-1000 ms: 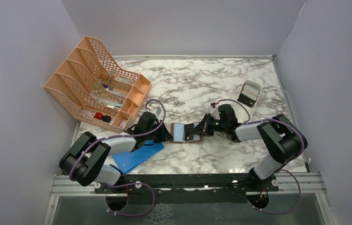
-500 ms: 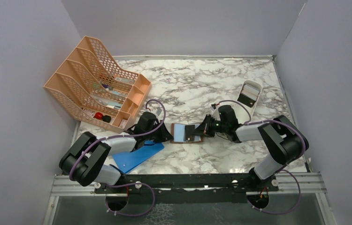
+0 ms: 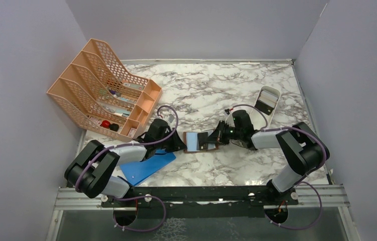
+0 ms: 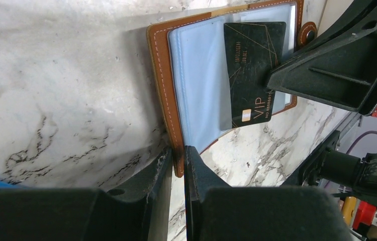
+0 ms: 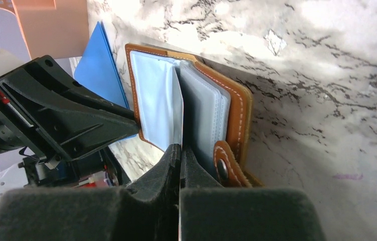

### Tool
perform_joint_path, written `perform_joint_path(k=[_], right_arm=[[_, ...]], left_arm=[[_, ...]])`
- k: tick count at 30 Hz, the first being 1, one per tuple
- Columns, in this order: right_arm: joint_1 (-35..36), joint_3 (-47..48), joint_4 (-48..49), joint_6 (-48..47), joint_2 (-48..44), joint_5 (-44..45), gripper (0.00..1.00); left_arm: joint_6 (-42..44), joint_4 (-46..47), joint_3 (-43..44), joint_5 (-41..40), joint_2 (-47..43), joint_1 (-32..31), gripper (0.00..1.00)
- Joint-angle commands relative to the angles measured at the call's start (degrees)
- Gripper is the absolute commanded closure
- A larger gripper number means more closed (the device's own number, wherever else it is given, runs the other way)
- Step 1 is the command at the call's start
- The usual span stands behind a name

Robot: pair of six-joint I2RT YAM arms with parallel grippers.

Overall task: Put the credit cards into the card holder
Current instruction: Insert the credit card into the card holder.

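Observation:
The brown leather card holder lies open on the marble, its pale blue clear sleeves facing up. My left gripper is shut on the edge of its brown cover. My right gripper is shut on the dark credit card, marked VIP, which lies partly inside a sleeve. In the right wrist view the card shows only edge-on, beside the snap tab. In the top view the left gripper and right gripper face each other across the holder. I cannot tell the light blue card apart from the sleeves.
A bright blue flat board lies under the left arm near the front. An orange mesh rack stands at the back left. A white oblong tray lies at the back right.
My right gripper has shifted slightly left and back with the dark card, which now reaches a little further across the holder. The left gripper has kept its hold.

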Motion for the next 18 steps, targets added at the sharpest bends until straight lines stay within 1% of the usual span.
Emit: perform_joint_path(k=[1,5,10,13,18], right_arm=[[0.4,1.85,-4.73,-3.58,1.15,0.15,0.95],[0.47,3.87,-6.94,-4.76,2.04,-0.42,0.93],[0.58,6.49,-12.29,-8.18,2.82,1.64,0.91],[0.53,7.34,-13.91,-9.68,3.72,1.84,0.94],[0.7,10.29,-17.11,-13.14,6.47,0.78,0.94]], left_arm=[[0.45,2.68,2.44,2.83,1.04,0.12,0.83],[0.48,2.91,2.97,3.14,1.83,0.1,0.83],[0.56,3.11,3.17,3.16,2.41,0.12,0.83],[0.63,3.14,3.28,3.19,2.57,0.09,0.83],[0.97,3.15,3.81,3.39,3.09,0.07,0.83]])
